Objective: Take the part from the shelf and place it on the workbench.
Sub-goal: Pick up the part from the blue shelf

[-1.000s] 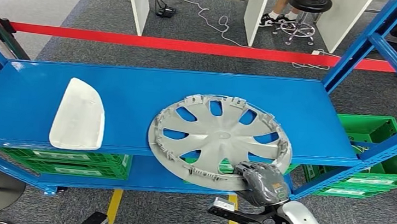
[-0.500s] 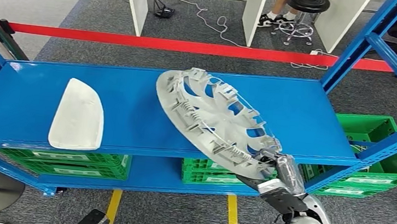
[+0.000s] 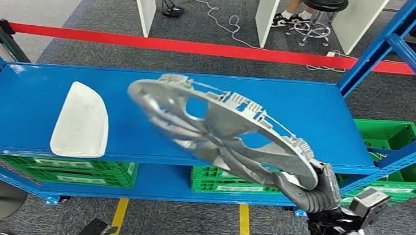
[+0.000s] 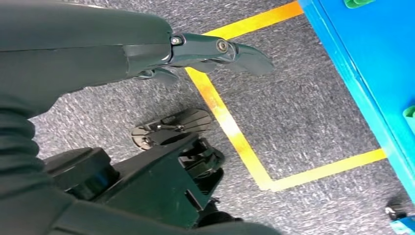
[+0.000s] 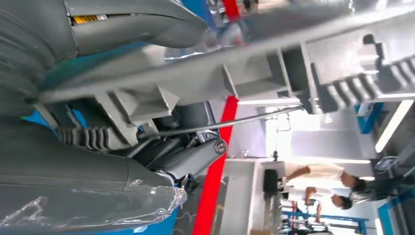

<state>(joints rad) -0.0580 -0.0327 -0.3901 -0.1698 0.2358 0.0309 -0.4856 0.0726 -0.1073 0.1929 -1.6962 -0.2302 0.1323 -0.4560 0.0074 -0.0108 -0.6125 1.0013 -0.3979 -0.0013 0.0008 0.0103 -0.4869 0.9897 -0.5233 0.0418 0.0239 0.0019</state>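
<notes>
**Hubcap off the shelf, held by right robot hand**

Grey hubcap (image 3: 221, 131) sits mid-frame in head view, tilted, smooth front side visible, clear of the blue shelf (image 3: 35, 95). Right robot hand (image 3: 309, 189) grips its rim at lower right. Left robot hand (image 4: 215, 49) hangs over the carpet with fingers extended, holding nothing. White curved part (image 3: 81, 121) lies on the shelf at left. Green crates (image 3: 402, 165) on the lower level. Grey carpet, yellow floor tape (image 3: 244, 230), red barrier tape (image 3: 201, 48) across the upper frame, black stool (image 3: 323, 5) top right.
</notes>
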